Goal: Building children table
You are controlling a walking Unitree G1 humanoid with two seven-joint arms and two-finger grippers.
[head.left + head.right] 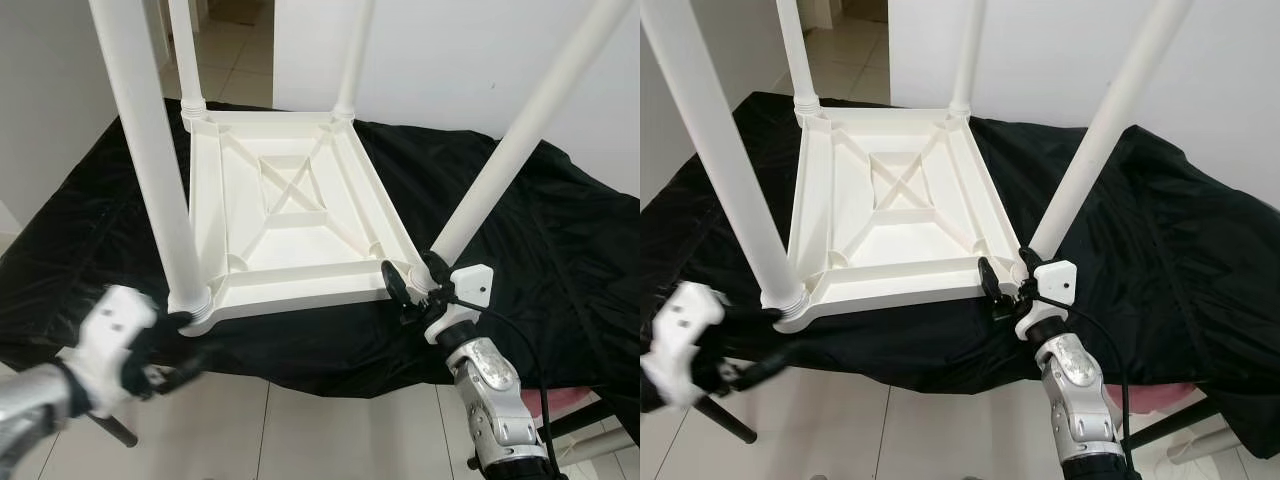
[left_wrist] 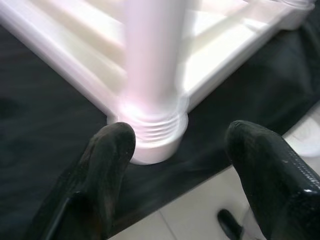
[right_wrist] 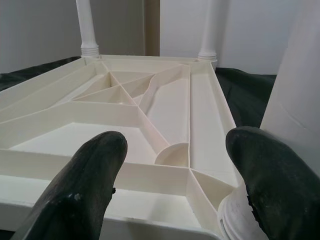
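Our right tool and left tool, both spread apart, flank the near legs of the upturned white children's table on the black-draped counter; no writing is legible.

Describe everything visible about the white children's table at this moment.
The white table looks like moulded plastic and lies upside down on a black cloth, its ribbed underside with an X brace facing up. Four round legs stand up from threaded corner sockets. The left gripper is open around the near left leg's base; the right gripper is open at the near right corner.
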